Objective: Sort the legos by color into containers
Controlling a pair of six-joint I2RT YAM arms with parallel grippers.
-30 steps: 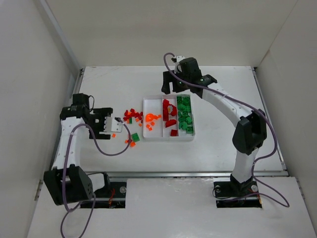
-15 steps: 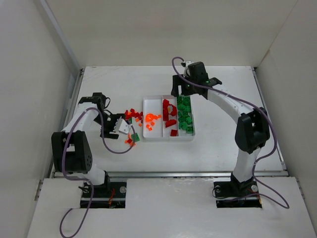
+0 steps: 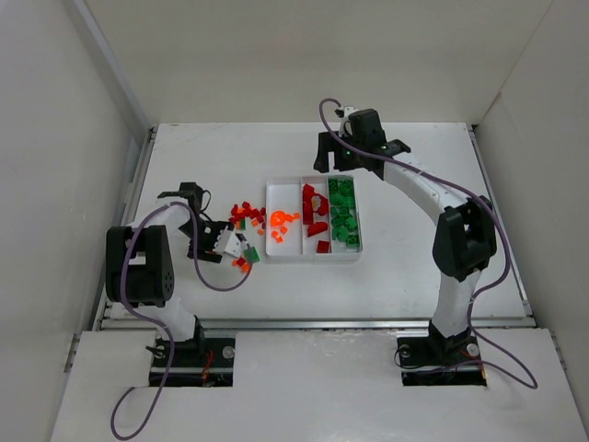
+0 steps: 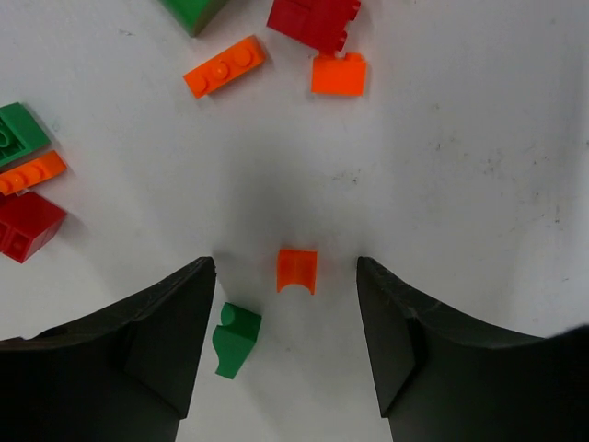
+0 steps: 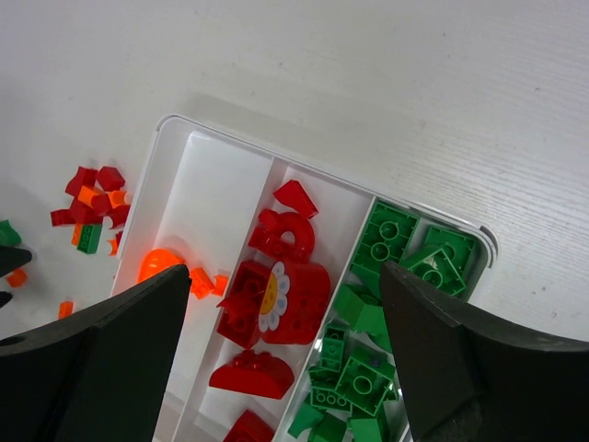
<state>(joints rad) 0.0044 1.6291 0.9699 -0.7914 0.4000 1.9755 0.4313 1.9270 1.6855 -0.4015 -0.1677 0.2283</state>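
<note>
Pick step in hand: my left gripper [image 4: 286, 267] sits low over the table, fingers spread either side of one small orange arch piece [image 4: 296, 271] at lower centre of the left wrist view, not touching it. Next move, as I judge it: close squarely on the arch without catching the green piece [image 4: 236, 339] just beside the finger at lower left, lift, then carry to the tray [image 5: 221, 184] compartment holding orange. My right gripper [image 5: 285, 276] hovers over the tray, fingers wide apart, holding nothing. Count in the left wrist view: four orange, three green, two dark red legos. One tray, three compartments: orange, dark red, green.
</note>
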